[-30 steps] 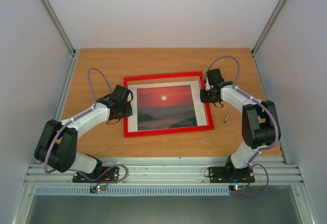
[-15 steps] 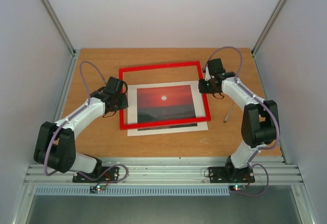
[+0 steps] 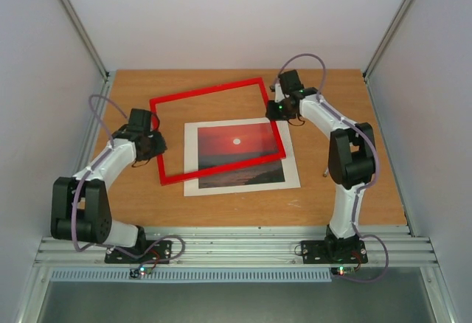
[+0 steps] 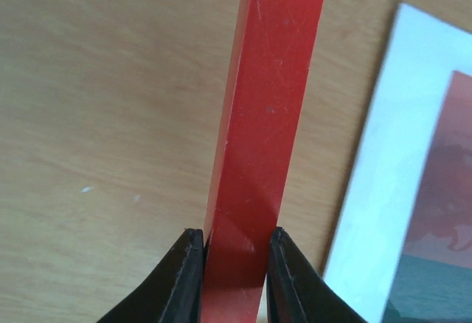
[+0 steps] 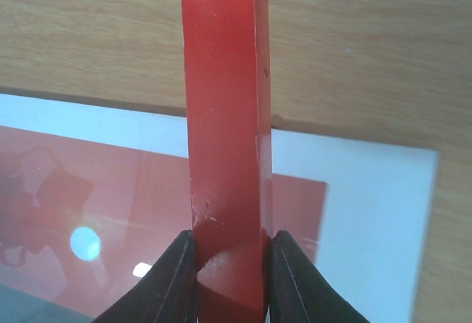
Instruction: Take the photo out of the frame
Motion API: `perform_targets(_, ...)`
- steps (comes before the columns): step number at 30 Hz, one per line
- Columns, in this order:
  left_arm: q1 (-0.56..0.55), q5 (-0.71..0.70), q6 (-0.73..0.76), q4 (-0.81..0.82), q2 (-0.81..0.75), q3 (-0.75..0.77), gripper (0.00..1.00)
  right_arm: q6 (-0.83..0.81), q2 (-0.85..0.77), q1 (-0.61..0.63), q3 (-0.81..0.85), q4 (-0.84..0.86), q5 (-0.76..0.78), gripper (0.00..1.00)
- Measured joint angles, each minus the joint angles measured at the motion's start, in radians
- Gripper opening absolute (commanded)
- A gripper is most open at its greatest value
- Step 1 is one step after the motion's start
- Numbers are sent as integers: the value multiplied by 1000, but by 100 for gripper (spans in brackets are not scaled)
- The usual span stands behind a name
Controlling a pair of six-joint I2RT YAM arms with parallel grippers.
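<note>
Probably a lab cell: white walls (image 3: pixel 221 13), aluminium rails (image 3: pixel 236 250).

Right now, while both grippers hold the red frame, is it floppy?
Probably stiff: the frame looks straight though held only at two sides by the left gripper and right gripper. Likely light, being thin and empty. Its glossy bars may slip.

On my top feed: wooden counter (image 3: pixel 221 209), flooring the enclosure. White mat sheet (image 3: pixel 293 167), flat at mid-counter, long edges running left to right, its near edge well short of the counter's near edge. Ribbed aluminium rail (image 3: pixel 236 249) along the near edge; slotted grey strip (image 3: pixel 236 273) just nearer. Plain white walls (image 3: pixel 236 13) left, right and far.
</note>
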Motion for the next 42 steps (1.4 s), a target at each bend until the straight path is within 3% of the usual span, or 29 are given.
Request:
perform_targets(13,138,-6,0,-5,-59,-148,3,11,204,113,151,6,-22,17)
perform_targets(19,141,-24,2,-11,-22,-158,28,21,253,124,161,6,-24,13)
perform_targets(25,146,-32,-43,0,9,-159,51,34,274,130,171,3,-53,14)
perform_targets(31,147,-66,-63,-5,-4,-161,69,58,276,145,172,3,-84,40)
perform_targets(33,145,-71,-62,-15,-22,-161,74,71,276,145,172,7,-112,44)
perform_targets(37,128,-75,-60,-30,-75,-161,76,77,272,147,172,11,-136,45)
perform_targets(42,121,-83,-60,-38,-91,-161,78,80,269,148,171,9,-147,61)
